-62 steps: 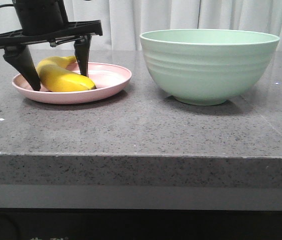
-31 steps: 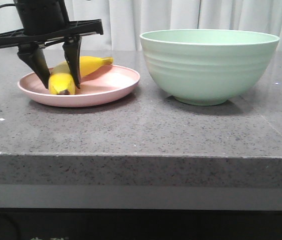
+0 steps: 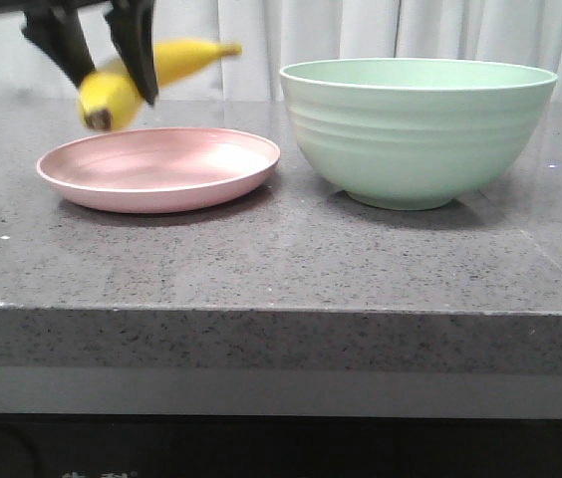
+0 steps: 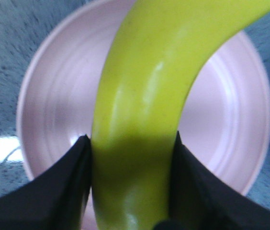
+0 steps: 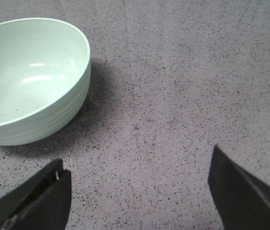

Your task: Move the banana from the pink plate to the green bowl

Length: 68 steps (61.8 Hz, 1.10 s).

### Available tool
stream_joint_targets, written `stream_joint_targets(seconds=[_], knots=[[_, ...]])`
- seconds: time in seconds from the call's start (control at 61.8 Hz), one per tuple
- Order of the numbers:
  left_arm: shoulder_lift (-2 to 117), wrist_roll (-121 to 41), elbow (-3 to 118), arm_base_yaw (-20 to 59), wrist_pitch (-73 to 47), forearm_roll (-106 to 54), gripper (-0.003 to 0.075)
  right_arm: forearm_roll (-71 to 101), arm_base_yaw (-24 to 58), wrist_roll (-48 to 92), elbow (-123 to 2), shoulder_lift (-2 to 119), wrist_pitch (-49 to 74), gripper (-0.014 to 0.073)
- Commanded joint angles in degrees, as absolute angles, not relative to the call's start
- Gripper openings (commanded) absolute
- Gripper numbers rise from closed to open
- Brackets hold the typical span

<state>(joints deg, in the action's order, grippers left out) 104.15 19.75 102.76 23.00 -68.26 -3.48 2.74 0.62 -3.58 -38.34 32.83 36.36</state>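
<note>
- The left gripper (image 3: 104, 62) pinches the banana (image 3: 151, 72) near its dark-tipped end, one black finger on each side, and holds it in the air above the plate (image 3: 159, 167).
- The banana is clear of the plate, not touching it; its thick end points toward the camera and down, its stem end angles up toward the bowl (image 3: 417, 129).
- In the left wrist view the banana (image 4: 149, 110) fills the middle, squeezed between the two fingers (image 4: 58, 191), with the plate (image 4: 53, 110) directly beneath.
- The plate holds nothing else; its rim sits just beside the bowl, a small gap between them.
- The bowl stands upright on the grey speckled counter (image 3: 281, 269), to the right of the plate; what shows of its inside in the right wrist view (image 5: 29, 76) is bare.
- The right gripper (image 5: 140, 191) hangs over bare counter beside the bowl, fingers spread wide, gripping nothing.
- Between banana and bowl only the bowl's tall near wall stands in the way; white curtains (image 3: 391, 30) hang behind.
</note>
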Motion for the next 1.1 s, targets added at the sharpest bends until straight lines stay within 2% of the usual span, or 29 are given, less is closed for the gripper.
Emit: stream_joint_targets(seconds=[0.0, 0.146, 0.307, 0.437, 0.631, 0.889, 1.084], knots=[[96.42, 16.82, 102.59, 21.43, -64.38, -5.61, 0.0032, 2.88, 0.57, -2.98, -40.06, 33.33, 31.69, 0.0601], [88.7, 7.87, 94.47, 18.17, -58.01, -16.51, 0.0032, 2.88, 0.57, -2.98, -40.06, 33.33, 31.1, 0.0601], [79.98, -9.47, 82.7, 15.69, -52.78, -32.3, 0.0032, 2.88, 0.57, -2.98, -40.06, 33.33, 30.45, 0.0601], [74.66, -24.03, 74.44, 16.03, -51.44, -46.57, 0.0032, 3.79, 0.57, -2.98, -40.06, 33.33, 30.72, 0.0601], [73.5, -39.32, 68.26, 20.03, -52.37, -60.34, 0.0032, 8.96, 0.57, -0.84, -40.06, 33.45, 31.09, 0.0601], [75.19, -44.41, 67.61, 28.27, -52.29, -63.43, 0.0032, 32.14, 1.94, 20.53, -42.63, 37.38, 37.52, 0.0601], [75.19, -44.41, 67.61, 29.58, -51.37, -63.43, 0.0032, 55.48, 2.37, 44.17, -45.1, 43.2, 43.07, 0.0601]])
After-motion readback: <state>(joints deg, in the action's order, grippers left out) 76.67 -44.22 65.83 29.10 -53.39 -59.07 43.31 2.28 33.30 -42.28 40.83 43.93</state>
